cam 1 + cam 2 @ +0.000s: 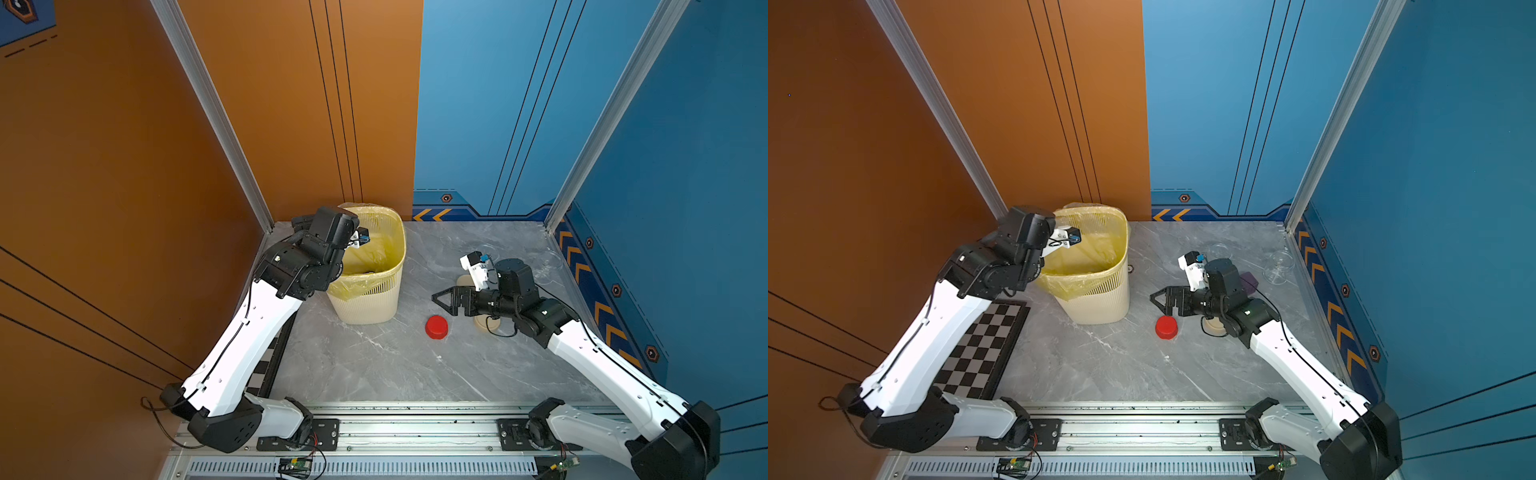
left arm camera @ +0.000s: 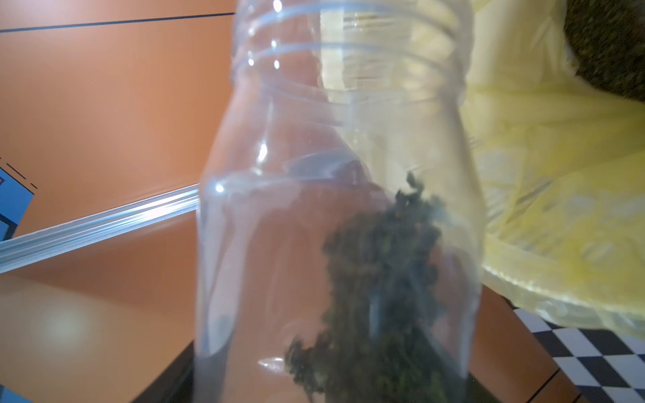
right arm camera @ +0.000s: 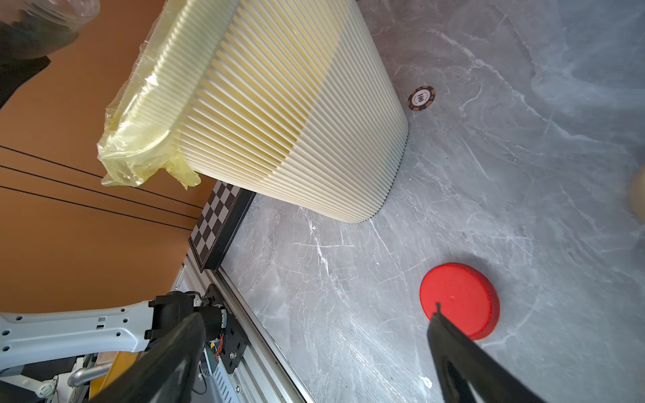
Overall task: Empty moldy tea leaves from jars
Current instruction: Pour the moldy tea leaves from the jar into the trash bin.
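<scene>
A clear glass jar with no lid fills the left wrist view, and my left gripper is shut on its base. A dark green-brown clump of tea leaves clings inside it. The jar hangs by the far-left rim of the cream bin. More tea leaves lie in the bin's yellow bag. In both top views the left wrist hides the fingers and the jar. My right gripper hovers open and empty over the table, just beyond the red lid. Two empty jars stand at the far right.
Beige lids lie under the right arm. A purple object sits behind that arm. A poker chip rests beside the bin. A checkerboard lies along the table's left edge under the left arm.
</scene>
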`<control>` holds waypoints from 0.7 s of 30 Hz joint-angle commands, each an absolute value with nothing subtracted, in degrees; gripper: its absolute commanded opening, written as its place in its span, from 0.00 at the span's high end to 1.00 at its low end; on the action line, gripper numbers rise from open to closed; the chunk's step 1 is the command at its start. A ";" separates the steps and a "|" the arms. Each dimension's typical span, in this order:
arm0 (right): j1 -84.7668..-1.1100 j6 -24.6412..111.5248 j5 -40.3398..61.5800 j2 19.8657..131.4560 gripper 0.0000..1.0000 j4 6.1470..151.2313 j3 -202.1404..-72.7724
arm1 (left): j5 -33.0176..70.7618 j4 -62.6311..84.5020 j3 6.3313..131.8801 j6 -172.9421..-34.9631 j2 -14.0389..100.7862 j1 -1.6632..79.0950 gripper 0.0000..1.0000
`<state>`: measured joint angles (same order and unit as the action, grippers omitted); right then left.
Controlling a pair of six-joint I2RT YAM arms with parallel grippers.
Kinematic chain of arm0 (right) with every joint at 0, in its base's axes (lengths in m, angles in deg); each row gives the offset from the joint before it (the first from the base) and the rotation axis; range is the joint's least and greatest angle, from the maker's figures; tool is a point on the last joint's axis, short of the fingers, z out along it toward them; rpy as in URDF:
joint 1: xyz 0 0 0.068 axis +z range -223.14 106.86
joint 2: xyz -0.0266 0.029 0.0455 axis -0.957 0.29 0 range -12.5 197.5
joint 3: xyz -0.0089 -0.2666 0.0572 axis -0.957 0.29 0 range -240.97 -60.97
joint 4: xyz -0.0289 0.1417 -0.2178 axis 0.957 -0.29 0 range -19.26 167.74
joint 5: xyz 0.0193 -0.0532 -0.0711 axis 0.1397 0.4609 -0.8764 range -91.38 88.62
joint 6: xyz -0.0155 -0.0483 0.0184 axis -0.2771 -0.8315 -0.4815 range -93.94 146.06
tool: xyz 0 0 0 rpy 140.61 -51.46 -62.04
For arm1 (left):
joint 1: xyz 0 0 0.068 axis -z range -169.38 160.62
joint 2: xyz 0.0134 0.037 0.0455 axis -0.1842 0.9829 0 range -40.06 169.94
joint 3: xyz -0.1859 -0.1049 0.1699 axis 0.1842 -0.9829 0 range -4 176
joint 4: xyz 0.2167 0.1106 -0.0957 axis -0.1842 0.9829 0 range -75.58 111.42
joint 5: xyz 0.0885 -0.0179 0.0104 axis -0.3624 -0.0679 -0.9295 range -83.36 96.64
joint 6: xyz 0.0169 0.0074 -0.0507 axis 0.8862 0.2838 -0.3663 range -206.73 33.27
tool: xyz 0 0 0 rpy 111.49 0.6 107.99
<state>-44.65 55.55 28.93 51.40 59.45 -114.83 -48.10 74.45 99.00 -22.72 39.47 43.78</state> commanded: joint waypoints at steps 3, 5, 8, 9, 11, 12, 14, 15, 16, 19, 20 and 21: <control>-44.41 56.99 30.92 50.19 0.00 61.34 -113.97 | -56.44 74.53 101.00 -15.29 42.20 45.24 0.40; -44.40 57.04 30.96 50.06 0.00 61.39 -113.88 | -56.93 74.52 102.58 -14.72 43.32 45.49 0.40; -44.27 57.17 31.14 49.89 0.00 61.51 -113.83 | -57.88 74.48 103.27 -13.80 44.62 45.98 0.39; -44.23 57.26 31.18 49.78 0.00 61.57 -113.87 | -57.80 74.46 102.85 -13.51 44.83 46.19 0.38; -44.22 57.34 31.30 49.81 0.00 61.63 -113.85 | -57.95 74.51 101.46 -12.75 45.34 46.56 0.37; -44.17 57.35 31.32 49.77 0.00 61.62 -113.75 | -58.07 74.59 100.59 -11.90 45.59 46.69 0.37; -44.08 57.35 31.32 49.61 0.00 61.65 -113.70 | -58.10 74.58 98.68 -10.47 45.89 47.21 0.37; -44.06 57.35 31.23 49.63 0.00 61.62 -113.66 | -58.25 74.56 98.29 -10.36 46.43 47.35 0.37; -44.05 57.35 31.14 49.62 0.00 61.57 -113.61 | -58.41 74.56 98.01 -10.37 46.99 47.39 0.37; -43.90 57.25 31.14 49.64 0.00 61.64 -113.61 | -58.25 74.56 97.69 -10.57 48.10 47.54 0.37; -43.88 57.24 31.05 49.63 0.00 61.63 -113.55 | -58.22 74.53 97.89 -10.69 48.39 47.53 0.37; -43.87 57.26 31.05 49.64 0.00 61.58 -113.59 | -58.14 74.58 98.11 -10.68 48.66 47.44 0.37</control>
